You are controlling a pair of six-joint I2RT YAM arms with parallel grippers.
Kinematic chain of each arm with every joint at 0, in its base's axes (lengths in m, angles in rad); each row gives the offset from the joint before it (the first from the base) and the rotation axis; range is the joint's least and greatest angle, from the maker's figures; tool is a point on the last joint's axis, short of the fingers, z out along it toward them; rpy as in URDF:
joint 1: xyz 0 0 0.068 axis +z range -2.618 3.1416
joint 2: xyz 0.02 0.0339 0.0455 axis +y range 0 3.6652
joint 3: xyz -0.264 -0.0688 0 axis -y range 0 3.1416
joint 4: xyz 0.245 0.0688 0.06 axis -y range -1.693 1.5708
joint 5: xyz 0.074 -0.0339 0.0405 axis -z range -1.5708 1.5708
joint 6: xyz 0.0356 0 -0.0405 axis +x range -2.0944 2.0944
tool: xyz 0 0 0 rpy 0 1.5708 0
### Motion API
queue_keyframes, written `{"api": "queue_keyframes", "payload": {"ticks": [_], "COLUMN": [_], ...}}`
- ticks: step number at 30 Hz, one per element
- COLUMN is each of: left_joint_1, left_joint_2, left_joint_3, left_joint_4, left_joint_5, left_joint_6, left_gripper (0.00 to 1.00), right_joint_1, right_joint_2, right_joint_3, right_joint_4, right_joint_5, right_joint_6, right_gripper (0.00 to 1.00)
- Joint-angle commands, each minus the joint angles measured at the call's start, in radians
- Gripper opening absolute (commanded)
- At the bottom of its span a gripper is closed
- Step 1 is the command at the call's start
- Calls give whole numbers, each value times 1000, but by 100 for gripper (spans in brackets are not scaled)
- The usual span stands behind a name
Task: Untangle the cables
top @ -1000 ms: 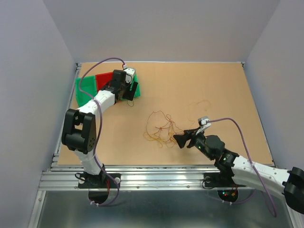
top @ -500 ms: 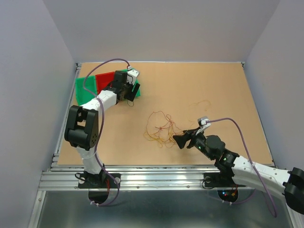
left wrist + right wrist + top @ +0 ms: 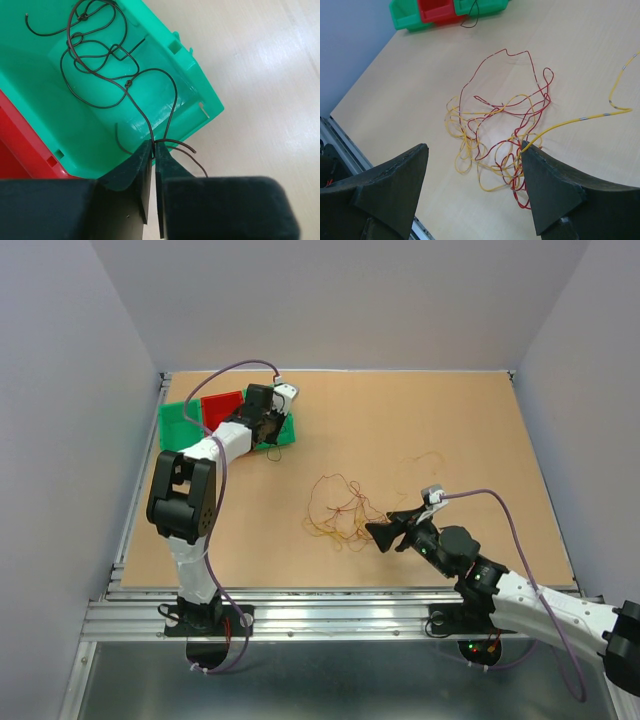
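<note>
Glossy plastic bin, smooth cables

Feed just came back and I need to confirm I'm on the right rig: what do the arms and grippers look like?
The left arm and right arm share white links and bulky black joints. The left gripper and right gripper each carry two matte black, wedge-shaped fingers. A lilac cable loops along each arm to a small white module at the wrist.

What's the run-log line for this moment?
left jaws: shut on dark cable at green bin rim | right jaws: open beside red-yellow tangle | tangle: not yet separated
</note>
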Motion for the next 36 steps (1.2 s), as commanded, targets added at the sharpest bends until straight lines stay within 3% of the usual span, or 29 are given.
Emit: {"api": "queue_keyframes", "payload": {"ticks": [1, 3, 5, 13, 23, 36], "left_joint_1": [3, 3, 5, 12, 17, 17], "left_joint_2": [2, 12, 22, 63, 282, 399], "left_joint_3": [57, 64, 77, 167, 454, 465], "left_joint_4": [-12, -16, -24, -47, -111, -121], "left_joint_5": [-1, -6, -18, -32, -240, -241], "left_joint_6": [-1, -1, -4, -24, -47, -62], "left_gripper": [14, 3, 0, 0, 0, 0], "right_joint_1": [-2, -2, -2, -2, -2, -2], "right_joint_2": [-13, -13, -11, 1, 27, 4], "right_joint_3": [-16, -16, -14, -8, 2, -11], "right_joint_4": [4, 4, 5, 6, 9, 4], "right_joint_5": [0, -1, 0, -4, -6, -6], "right_joint_6": [3, 3, 3, 4, 7, 10], "right_gripper": [80, 80, 80, 80, 80, 80]}}
